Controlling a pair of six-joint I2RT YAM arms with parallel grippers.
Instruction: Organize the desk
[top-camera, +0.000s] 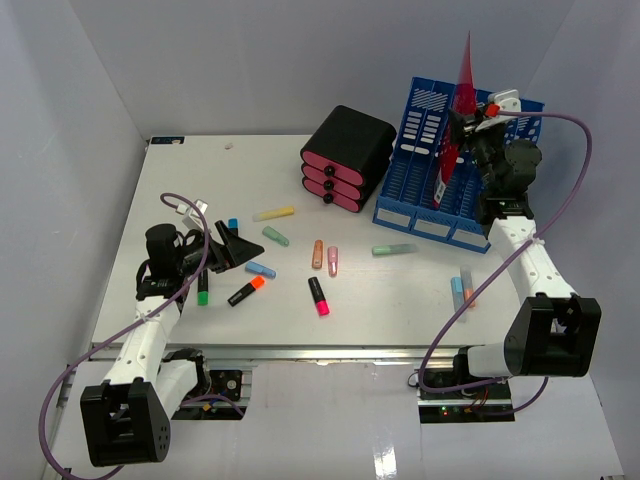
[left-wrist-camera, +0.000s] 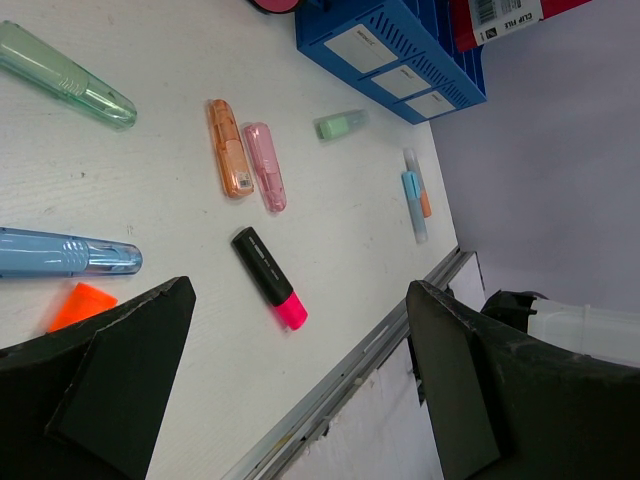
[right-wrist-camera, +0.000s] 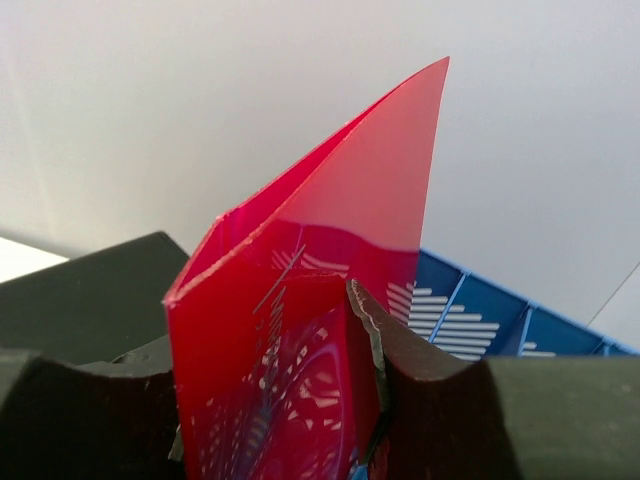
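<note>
The desk (top-camera: 390, 305) is a white tabletop strewn with pens and highlighters. At its left, my left gripper (top-camera: 240, 250) hangs low and open, nothing between its fingers; in the left wrist view the left gripper (left-wrist-camera: 300, 340) frames a black highlighter with a pink cap (left-wrist-camera: 268, 277) and the front metal rail (left-wrist-camera: 350, 375). At the back right, my right gripper (top-camera: 470, 120) is shut on a red translucent folder (top-camera: 465, 75), held upright over the blue file rack (top-camera: 420, 185). In the right wrist view the folder (right-wrist-camera: 340, 230) is pinched between both fingers (right-wrist-camera: 430, 370).
A black case with pink drawer fronts (top-camera: 345, 155) stands left of the rack. Loose on the desk: yellow (top-camera: 273, 214), green (top-camera: 276, 237), orange (top-camera: 317, 254), pink (top-camera: 332, 261), blue (top-camera: 260, 269), mint (top-camera: 394, 250) pens, a black-orange highlighter (top-camera: 246, 291), and a blue-orange pair (top-camera: 461, 290).
</note>
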